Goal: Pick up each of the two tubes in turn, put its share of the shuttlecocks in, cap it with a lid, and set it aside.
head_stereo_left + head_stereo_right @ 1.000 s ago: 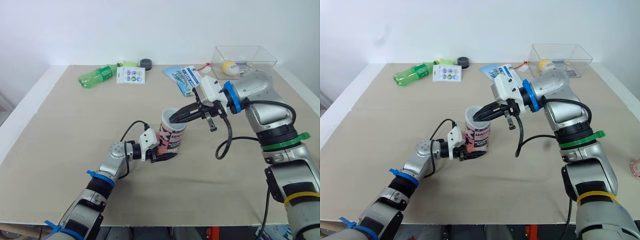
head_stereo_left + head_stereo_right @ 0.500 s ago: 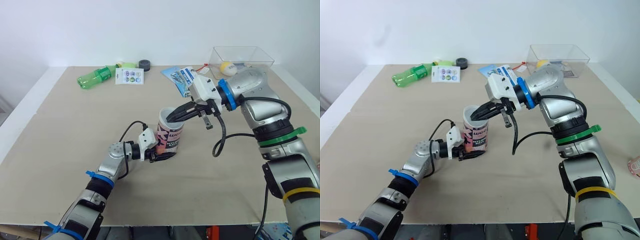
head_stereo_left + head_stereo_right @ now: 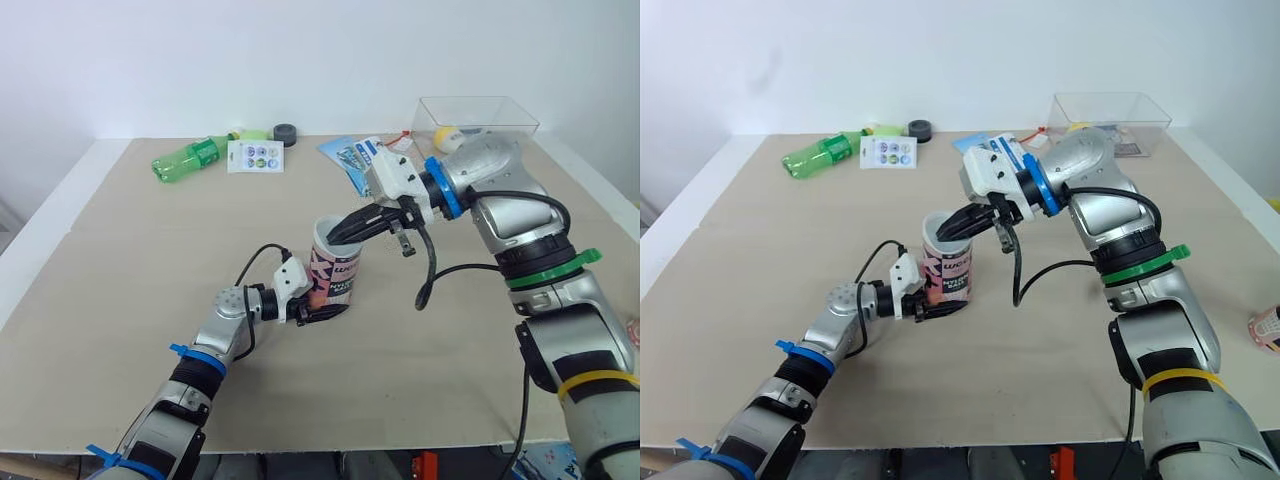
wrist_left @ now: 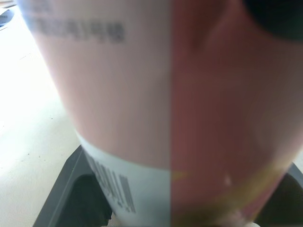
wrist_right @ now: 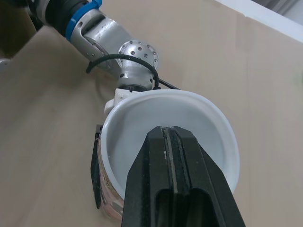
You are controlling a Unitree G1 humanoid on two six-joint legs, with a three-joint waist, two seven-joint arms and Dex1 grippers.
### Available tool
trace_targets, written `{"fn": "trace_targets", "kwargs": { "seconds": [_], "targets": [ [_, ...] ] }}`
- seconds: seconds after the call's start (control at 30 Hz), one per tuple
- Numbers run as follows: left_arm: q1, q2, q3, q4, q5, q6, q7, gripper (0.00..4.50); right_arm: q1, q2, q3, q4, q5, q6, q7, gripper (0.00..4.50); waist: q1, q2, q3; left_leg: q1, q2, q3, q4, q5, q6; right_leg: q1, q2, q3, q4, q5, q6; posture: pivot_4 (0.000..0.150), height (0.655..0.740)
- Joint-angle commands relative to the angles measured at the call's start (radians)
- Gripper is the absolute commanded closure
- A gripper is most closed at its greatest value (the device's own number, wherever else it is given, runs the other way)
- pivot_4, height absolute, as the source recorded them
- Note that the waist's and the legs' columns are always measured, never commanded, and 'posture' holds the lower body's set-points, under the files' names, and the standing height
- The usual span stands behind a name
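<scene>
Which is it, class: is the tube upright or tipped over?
Upright: the tube has its white rim on top, its base in the left gripper, and the right gripper at its top.

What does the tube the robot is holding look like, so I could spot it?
Look to the middle of the beige table. There the left gripper clasps the tube near its base. Unlike the green bottle lying at the far edge, it stands up, pink and white, with an open top.
</scene>
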Motion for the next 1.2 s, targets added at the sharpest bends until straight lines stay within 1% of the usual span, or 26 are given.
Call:
{"fn": "trace_targets", "kwargs": {
  "seconds": [0.03, 0.1, 0.23, 0.33, 0.6, 0.83, 1.0, 1.1, 1.2],
  "targets": [
    [0.012, -0.005, -0.027, 0.03, 0.034, 0.0, 0.007, 1.72, 0.038, 0.063, 0.07, 0.036, -0.04, -0.06, 0.038, 4.44, -0.002, -0.001, -0.001, 0.002, 0.0, 0.0, 0.0, 0.0, 0.0, 0.0, 0.0, 0.0, 0.0, 0.0, 0.0, 0.15, 0.74],
    [0.01, -0.006, -0.025, 0.032, 0.035, -0.002, 0.006, 1.72, 0.04, 0.089, 0.049, 0.037, -0.008, -0.016, 0.036, 4.44, -0.003, -0.002, -0.001, 0.005, 0.0, 0.0, -0.002, 0.0, -0.001, 0.001, 0.0, 0.0, 0.0, 0.0, -0.001, 0.15, 0.74],
    [0.008, -0.009, -0.024, 0.036, 0.036, -0.005, 0.004, 1.72, 0.03, 0.111, 0.028, 0.017, 0.03, 0.195, 0.015, 4.44, -0.004, -0.002, -0.001, 0.008, 0.0, 0.0, -0.003, 0.0, -0.001, 0.002, 0.0, 0.0, 0.0, 0.0, -0.001, 0.15, 0.74],
    [0.009, -0.01, -0.024, 0.037, 0.037, -0.007, 0.004, 1.72, 0.022, 0.118, 0.019, 0.006, 0.029, 0.258, 0.005, 4.44, -0.004, -0.003, -0.001, 0.007, 0.0, -0.001, -0.003, 0.0, -0.001, 0.002, 0.0, 0.0, 0.0, 0.0, -0.002, 0.15, 0.74],
    [0.006, -0.013, -0.025, 0.042, 0.04, -0.009, 0.005, 1.72, 0.007, 0.105, 0.07, 0.032, -0.073, 0.2, 0.002, 4.44, -0.004, -0.003, -0.002, 0.008, 0.0, 0.0, -0.003, -0.002, -0.003, 0.002, 0.0, 0.0, 0.0, 0.0, -0.002, 0.15, 0.74],
    [0.002, -0.016, -0.023, 0.049, 0.042, -0.015, 0.002, 1.72, 0.005, 0.088, 0.152, 0.076, -0.202, 0.134, 0.004, 4.44, -0.004, -0.004, -0.011, 0.011, -0.001, -0.002, -0.003, -0.004, -0.006, 0.002, -0.002, -0.001, 0.0, 0.0, -0.002, 0.15, 0.74],
    [0.002, -0.013, -0.023, 0.044, 0.041, -0.017, 0.001, 1.72, 0.012, 0.09, 0.162, 0.071, -0.205, 0.172, 0.033, 4.44, -0.004, -0.003, -0.016, 0.014, -0.002, -0.006, -0.003, -0.006, -0.009, 0.002, -0.005, -0.006, -0.002, -0.001, -0.002, 0.15, 0.74],
    [0.005, -0.012, -0.023, 0.041, 0.042, -0.017, 0.0, 1.72, 0.018, 0.071, 0.193, 0.051, -0.162, 0.217, 0.039, 4.44, -0.004, -0.001, -0.018, 0.014, -0.002, -0.011, -0.002, -0.007, -0.011, 0.002, -0.005, -0.009, -0.002, -0.001, -0.004, 0.15, 0.74],
    [0.005, -0.012, -0.024, 0.041, 0.043, -0.018, 0.0, 1.72, 0.018, 0.062, 0.211, 0.05, -0.154, 0.237, 0.039, 4.44, -0.004, 0.001, -0.02, 0.014, -0.003, -0.012, -0.002, -0.008, -0.011, 0.002, -0.005, -0.01, -0.002, -0.001, -0.004, 0.15, 0.74]
  ]
}}
